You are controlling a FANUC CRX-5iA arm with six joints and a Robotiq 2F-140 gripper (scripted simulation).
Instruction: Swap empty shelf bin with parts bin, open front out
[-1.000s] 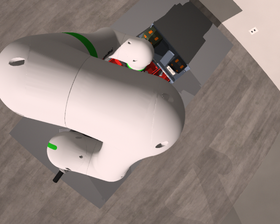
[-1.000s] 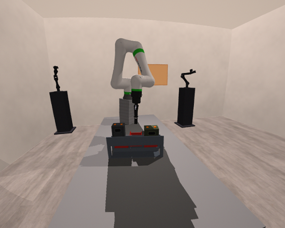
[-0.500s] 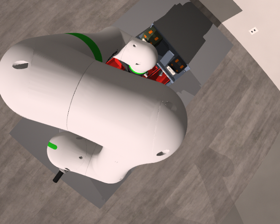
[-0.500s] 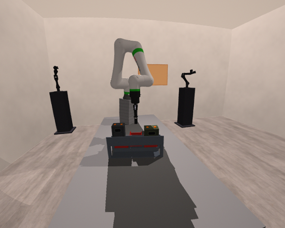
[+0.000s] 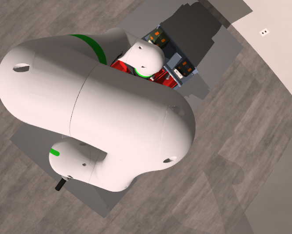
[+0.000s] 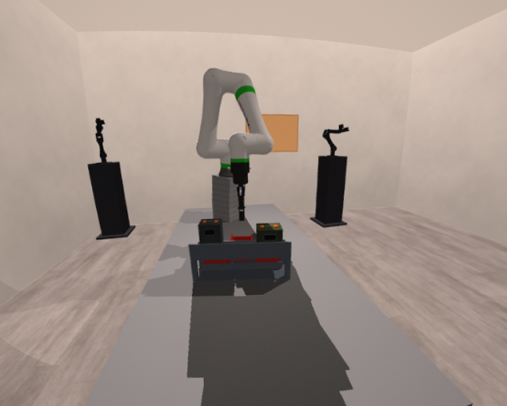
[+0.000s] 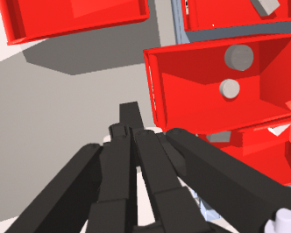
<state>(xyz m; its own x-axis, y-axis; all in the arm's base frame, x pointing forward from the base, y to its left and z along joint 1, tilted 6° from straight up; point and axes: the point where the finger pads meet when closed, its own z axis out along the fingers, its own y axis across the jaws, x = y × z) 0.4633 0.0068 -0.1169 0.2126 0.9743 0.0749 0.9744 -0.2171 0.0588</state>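
The red parts bin (image 7: 193,105) sits between two shelf bins. Its front end sticks out past the shelf's front lip (image 7: 177,26). A larger grey disc (image 7: 239,57) and a smaller round part (image 7: 230,88) lie in it. The empty red bin (image 7: 79,17) (image 5: 120,67) stands apart in front of the shelf (image 5: 175,60) (image 6: 240,251). My gripper (image 7: 131,116) (image 6: 241,219) is shut and empty, just off the parts bin's front end in the wrist view. The arm hides it in the top view. The parts bin's back end is cut off in the wrist view.
Neighbouring bins with parts, one above (image 7: 223,13) and one below (image 7: 267,153) in the wrist view, flank the parts bin. A dark box (image 5: 186,68) (image 6: 210,231) and an olive box (image 5: 159,37) (image 6: 269,232) stand on top of the shelf.
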